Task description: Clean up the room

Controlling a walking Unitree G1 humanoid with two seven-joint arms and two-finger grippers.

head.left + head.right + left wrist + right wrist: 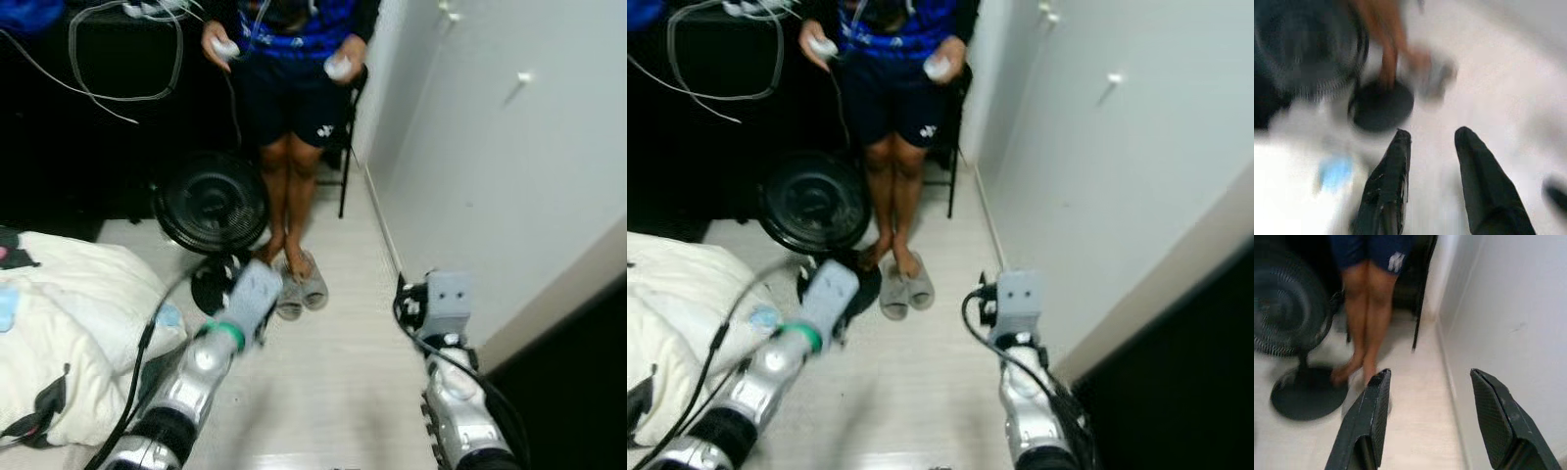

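White bedding [69, 323] lies heaped at your left, with a small blue printed patch at its edge; no container can be made out. Your left gripper [1432, 142] hangs over the pale floor [343, 372] near the black fan [211, 206], fingers apart, empty. Your right gripper [1430, 382] is spread wide, beside the wall [509, 147]. A person [289, 88] stands ahead by grey slippers [302, 289].

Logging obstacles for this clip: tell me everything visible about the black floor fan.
The floor fan is black, with a round wire-grille head and a dark hub at its centre, set on a short stem above a flat round base that rests on the pale floor. It stands upright, its grille facing the camera and tilted upward. It stands between the white bedding and the person's legs, close beside the grey slippers. Whether its blades turn cannot be told.
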